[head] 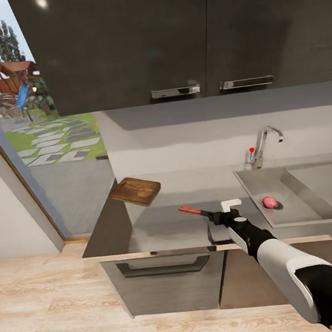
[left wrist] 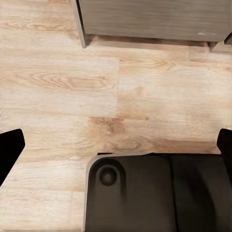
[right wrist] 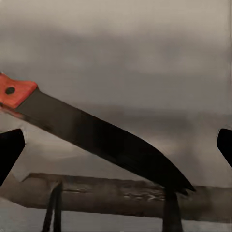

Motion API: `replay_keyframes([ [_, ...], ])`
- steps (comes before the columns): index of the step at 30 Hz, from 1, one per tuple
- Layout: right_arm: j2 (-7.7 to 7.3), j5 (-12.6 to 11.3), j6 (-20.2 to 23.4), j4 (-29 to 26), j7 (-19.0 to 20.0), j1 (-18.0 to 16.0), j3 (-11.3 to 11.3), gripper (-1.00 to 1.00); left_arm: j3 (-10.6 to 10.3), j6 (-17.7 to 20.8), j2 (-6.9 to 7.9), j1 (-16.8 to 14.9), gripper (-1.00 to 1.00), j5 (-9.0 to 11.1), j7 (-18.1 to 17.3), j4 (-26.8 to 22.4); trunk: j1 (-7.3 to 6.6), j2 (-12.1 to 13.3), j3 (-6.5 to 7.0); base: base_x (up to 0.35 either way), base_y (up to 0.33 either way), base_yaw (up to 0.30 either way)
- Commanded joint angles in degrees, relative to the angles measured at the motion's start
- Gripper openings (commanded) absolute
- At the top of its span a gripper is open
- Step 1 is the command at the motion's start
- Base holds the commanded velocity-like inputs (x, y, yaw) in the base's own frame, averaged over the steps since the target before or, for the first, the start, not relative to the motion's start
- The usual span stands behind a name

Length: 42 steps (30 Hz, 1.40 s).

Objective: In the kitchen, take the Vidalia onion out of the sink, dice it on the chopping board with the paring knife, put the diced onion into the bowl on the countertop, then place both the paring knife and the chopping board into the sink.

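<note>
Grey countertop point(head: 158, 225), paring knife point(head: 192, 210) just before open right end effector point(head: 221, 213)

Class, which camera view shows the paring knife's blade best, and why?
The right wrist view: the paring knife shows large there, its dark blade tapering to a point. The head view shows it small on the countertop, blade partly behind the right end effector. The left wrist view faces the floor.

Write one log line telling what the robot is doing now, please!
right gripper: open over paring knife | Vidalia onion: in sink | chopping board: on countertop
</note>
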Motion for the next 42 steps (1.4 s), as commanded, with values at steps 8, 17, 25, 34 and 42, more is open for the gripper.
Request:
replay_keyframes([
  [8,0.02,0.0,0.2,0.7,-0.3,0.0,0.3,1.00,0.0,0.0,0.00,0.0,1.00,0.1,0.1,-0.1,0.02,-0.1,-0.11,-0.035,0.013,0.000],
  [17,0.02,0.0,0.2,0.7,-0.3,0.0,0.3,1.00,0.0,0.0,0.00,0.0,1.00,0.1,0.1,-0.1,0.02,-0.1,-0.11,0.066,0.001,0.000],
  [25,0.02,0.0,0.2,0.7,-0.3,0.0,0.3,1.00,0.0,0.0,0.00,0.0,1.00,0.1,0.1,-0.1,0.02,-0.1,-0.11,0.216,0.000,0.000],
  [34,0.02,0.0,0.2,0.7,-0.3,0.0,0.3,1.00,0.0,0.0,0.00,0.0,1.00,0.1,0.1,-0.1,0.02,-0.1,-0.11,0.025,0.000,0.000],
  [42,0.02,0.0,0.2,0.7,-0.3,0.0,0.3,1.00,0.0,0.1,0.00,0.0,1.00,0.1,0.1,0.1,0.02,-0.1,-0.11,0.000,0.000,0.000],
])
